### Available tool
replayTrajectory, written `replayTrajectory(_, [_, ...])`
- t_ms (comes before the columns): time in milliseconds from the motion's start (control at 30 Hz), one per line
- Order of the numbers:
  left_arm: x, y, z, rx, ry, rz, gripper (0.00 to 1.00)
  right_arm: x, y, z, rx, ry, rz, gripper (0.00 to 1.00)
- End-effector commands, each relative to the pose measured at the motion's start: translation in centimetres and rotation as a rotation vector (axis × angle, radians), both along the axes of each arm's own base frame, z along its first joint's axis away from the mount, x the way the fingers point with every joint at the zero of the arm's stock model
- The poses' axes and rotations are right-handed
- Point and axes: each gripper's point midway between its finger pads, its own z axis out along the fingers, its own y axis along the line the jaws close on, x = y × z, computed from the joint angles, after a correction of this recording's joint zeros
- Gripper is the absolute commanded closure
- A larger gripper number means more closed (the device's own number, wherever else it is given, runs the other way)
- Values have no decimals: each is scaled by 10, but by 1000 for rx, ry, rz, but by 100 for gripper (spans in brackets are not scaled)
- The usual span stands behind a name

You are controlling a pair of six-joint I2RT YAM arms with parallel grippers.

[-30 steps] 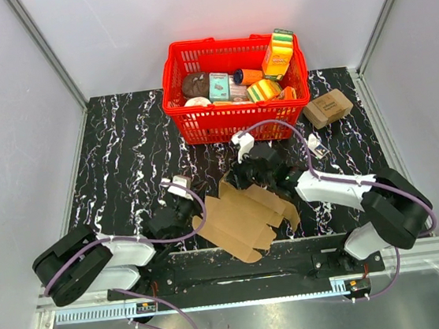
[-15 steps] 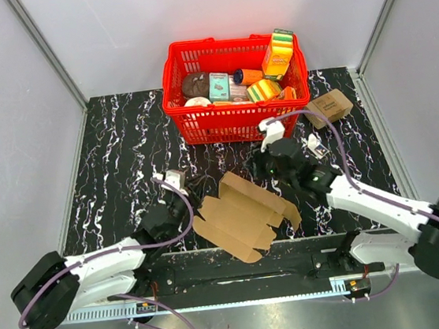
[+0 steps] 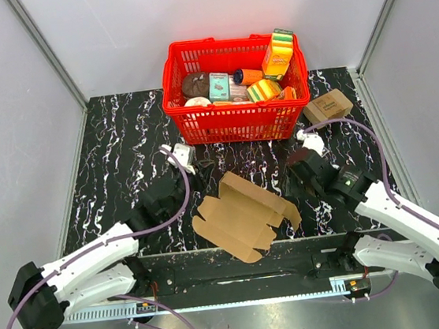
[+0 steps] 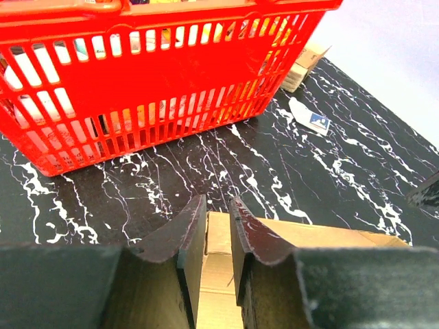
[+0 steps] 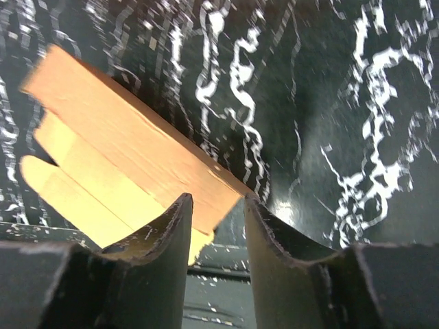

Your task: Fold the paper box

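The paper box is a brown die-cut cardboard sheet with flaps partly raised, lying near the table's front edge. My left gripper hovers just left of the box's far left corner. In the left wrist view the left gripper has its fingers a narrow gap apart and empty, above the box. My right gripper is just right of the box. In the right wrist view the right gripper is slightly open and empty over the box's corner.
A red basket full of groceries stands behind the box and also shows in the left wrist view. A small printed carton sits to its right. A white card lies on the black marble table.
Both grippers have drawn away from the box: the left moved toward the back and slightly right, the right swung out to the right. The box lies free in the same place.
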Motion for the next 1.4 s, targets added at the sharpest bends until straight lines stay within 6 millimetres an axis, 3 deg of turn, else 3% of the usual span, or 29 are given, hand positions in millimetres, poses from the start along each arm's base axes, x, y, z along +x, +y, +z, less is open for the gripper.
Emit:
replayTrajectory(0, [-7,-10,15,29,43,-65,75,-29,-30,-33,-77,165,-125,56])
replayTrajectory(233, [-2,-20,33,74,5,-96,68,-47,-42,-52,-56,238,-216,48])
replayTrajectory(467, [21,-61,47,145,-9,-209,70,-53,-34,-72,-26,290,-205,49])
replayTrajectory(567, [33,-74,43,150,17,-268,70,-50,-29,-77,-23,293,-201,50])
replayTrajectory(833, [55,-109,14,221,120,-440,73,-43,-13,-88,2,304,-163,62])
replayTrajectory(1067, [64,-131,-34,299,230,-528,77,-44,-8,-92,31,307,-157,75])
replayTrajectory(1367, [70,-145,-80,346,338,-568,80,-46,-9,-100,30,310,-152,85])
